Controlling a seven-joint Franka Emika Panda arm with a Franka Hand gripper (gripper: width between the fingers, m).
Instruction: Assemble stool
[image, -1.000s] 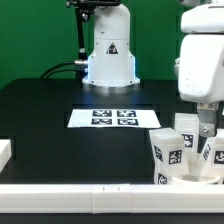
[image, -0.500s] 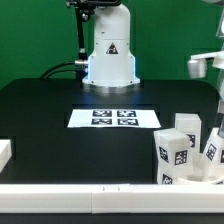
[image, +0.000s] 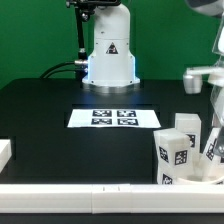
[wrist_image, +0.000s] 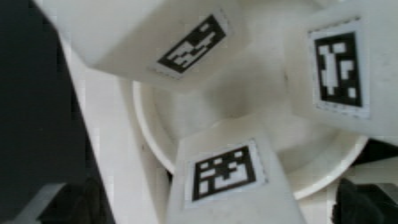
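Stool parts bunched at the exterior view's lower right corner of the table (image: 40, 120), pushed up against the white border rail (image: 90, 190). Tagged block legs (image: 172, 152) standing at a slant with gaps between them, prob. still sitting on the seat disc (wrist_image: 338, 150); wrist view shows the disc's round rimmed face w/ three tagged legs (wrist_image: 228, 170) crowding over it. Set in place as far as can be told: legs lean at odd angles, seated in the disc's sockets.

Arm parts visible at the exterior view's right edge, above and behind the legs, and its base at the back centre. Hand itself open, not gripping anything. Wrist cam looking close down on the pile, so prob. lining up for a pick.

Marker board (image: 115, 118) flat mid-table, well apart from the parts. Small white block (image: 5, 152) at the exterior view's left edge, purpose unclear.
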